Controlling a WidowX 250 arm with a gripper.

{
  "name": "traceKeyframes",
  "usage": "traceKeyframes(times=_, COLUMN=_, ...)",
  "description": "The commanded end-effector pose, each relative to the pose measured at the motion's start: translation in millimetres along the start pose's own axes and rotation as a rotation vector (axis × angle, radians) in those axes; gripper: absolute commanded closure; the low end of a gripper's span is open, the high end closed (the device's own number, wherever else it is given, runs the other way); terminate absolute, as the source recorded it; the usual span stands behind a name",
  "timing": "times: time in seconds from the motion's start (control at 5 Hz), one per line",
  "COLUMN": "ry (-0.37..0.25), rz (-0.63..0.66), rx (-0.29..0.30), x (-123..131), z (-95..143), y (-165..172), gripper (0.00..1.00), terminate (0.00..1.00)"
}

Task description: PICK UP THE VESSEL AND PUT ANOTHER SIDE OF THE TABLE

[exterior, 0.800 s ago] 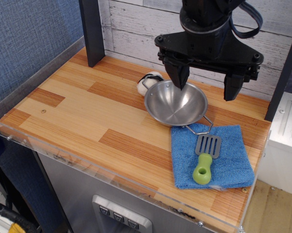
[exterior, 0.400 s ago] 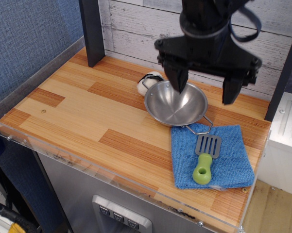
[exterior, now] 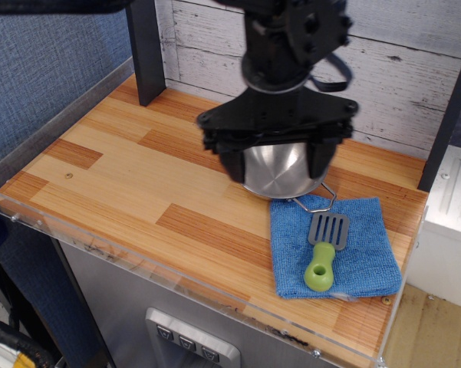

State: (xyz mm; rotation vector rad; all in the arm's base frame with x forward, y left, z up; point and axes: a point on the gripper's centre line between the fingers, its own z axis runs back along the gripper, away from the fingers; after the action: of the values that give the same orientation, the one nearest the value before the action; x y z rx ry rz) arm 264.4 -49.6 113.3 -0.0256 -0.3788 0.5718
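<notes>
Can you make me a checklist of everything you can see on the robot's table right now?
Surface: table of light and orange-brown wooden planks with a clear plastic edge.
Job's things: shiny metal vessel sits on the table toward the back right, one wire handle poking out near the cloth.
Clutter: blue cloth at the right, with a spatula that has a green handle lying on it.
Claw: claw is low over the vessel, a finger on each side of it, open and blurred.
Cables: a dark cable loops beside the arm.
Surroundings: white plank wall behind, blue wall at left, dark post at the back.
</notes>
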Motion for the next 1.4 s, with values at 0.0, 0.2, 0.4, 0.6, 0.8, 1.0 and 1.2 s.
traceKeyframes(times=0.0, ry=-0.063, rz=0.311, rx=0.049, x=5.2, z=-5.1, y=16.0, gripper=0.0, terminate=0.0)
traceKeyframes(times=0.2, ry=-0.062, rz=0.376, rx=0.077, x=7.9, z=-23.4, y=21.2, gripper=0.0, terminate=0.0)
traceKeyframes(times=0.4, ry=-0.041, rz=0.417, rx=0.115, x=14.2, z=-47.8, y=24.4, gripper=0.0, terminate=0.0)
traceKeyframes(times=0.6, ry=-0.023, rz=0.446, rx=0.131, x=21.8, z=-68.1, y=26.6, gripper=0.0, terminate=0.0)
traceKeyframes(times=0.8, ry=0.009, rz=0.473, rx=0.124, x=33.8, z=-91.1, y=27.7, gripper=0.0, terminate=0.0)
traceKeyframes(times=1.0, ry=0.014, rz=0.484, rx=0.127, x=45.2, z=-106.9, y=26.6, gripper=0.0, terminate=0.0)
traceKeyframes(times=1.2, ry=0.003, rz=0.444, rx=0.105, x=50.7, z=-116.3, y=27.1, gripper=1.0, terminate=0.0)
